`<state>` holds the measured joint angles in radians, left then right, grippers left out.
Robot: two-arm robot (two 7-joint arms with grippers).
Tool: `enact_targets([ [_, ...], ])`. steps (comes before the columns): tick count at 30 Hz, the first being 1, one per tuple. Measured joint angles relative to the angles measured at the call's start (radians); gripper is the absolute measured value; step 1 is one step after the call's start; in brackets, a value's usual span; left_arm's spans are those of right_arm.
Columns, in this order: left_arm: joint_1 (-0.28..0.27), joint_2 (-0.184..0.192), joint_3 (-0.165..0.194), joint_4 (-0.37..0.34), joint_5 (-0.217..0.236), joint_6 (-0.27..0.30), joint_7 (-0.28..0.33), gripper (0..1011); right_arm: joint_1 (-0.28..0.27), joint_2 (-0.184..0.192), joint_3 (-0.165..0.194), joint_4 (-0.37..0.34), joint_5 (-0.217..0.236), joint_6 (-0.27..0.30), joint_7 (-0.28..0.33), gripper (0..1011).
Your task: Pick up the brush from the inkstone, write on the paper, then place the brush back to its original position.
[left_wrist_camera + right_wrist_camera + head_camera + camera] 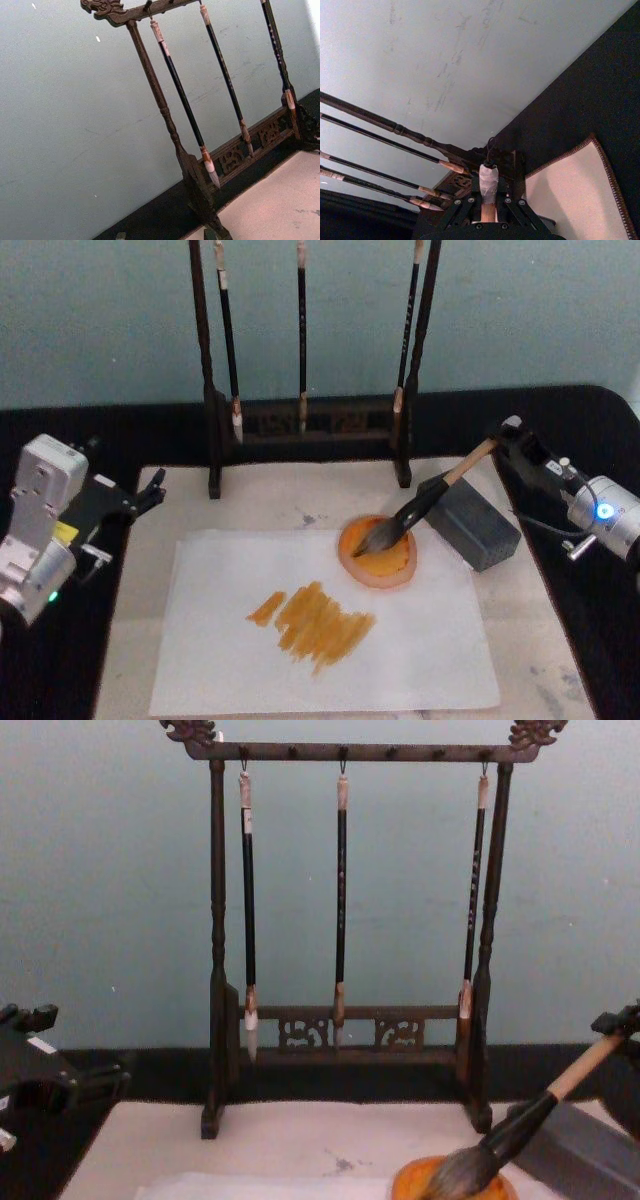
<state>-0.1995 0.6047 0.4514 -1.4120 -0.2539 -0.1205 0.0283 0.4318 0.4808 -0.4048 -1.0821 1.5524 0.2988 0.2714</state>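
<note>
White-cased and idle, your left arm is parked at the left edge of the beige mat (128, 660). The left gripper (148, 495) points in over the mat's far corner, and its claw is apart.

Moving right, the paper (220, 670) lies flat on the mat and carries a cluster of orange-brown strokes (315, 620) across its middle. I judge the writing step done, or near enough.

Right again, the inkstone (375, 577), a round orange dish, overlaps the paper's far right part. The brush (425, 502) has its bushy tip down in that dish. Its handle slopes up and to the right, past the far left corner of the grey block (485, 535) just beside the dish. I cannot tell whether the handle rests on that block or only passes above it.

At the far right, your right gripper (503, 443) is clamped on the top end of the handle. The right wrist view shows the taped end pinched between the jaws.

So picking up and writing look finished and the return is under way. What is left for you is to settle the brush in its resting place, let go, and draw the arm clear without dragging the handle.
</note>
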Motion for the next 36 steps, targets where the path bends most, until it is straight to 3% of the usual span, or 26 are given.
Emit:
enact_targets([
  [9,0.000,0.000,0.000,0.000,0.000,0.000,0.000,1010,0.038,-0.012,-0.022,0.060,0.020,0.002,0.014,156],
  [22,0.000,0.000,0.000,0.000,0.000,0.000,0.000,1010,0.062,-0.008,-0.056,0.085,0.035,0.009,0.022,156],
  [36,0.000,0.000,0.000,0.000,0.000,0.000,0.000,1010,0.060,-0.009,-0.053,0.084,0.035,0.009,0.022,186],
])
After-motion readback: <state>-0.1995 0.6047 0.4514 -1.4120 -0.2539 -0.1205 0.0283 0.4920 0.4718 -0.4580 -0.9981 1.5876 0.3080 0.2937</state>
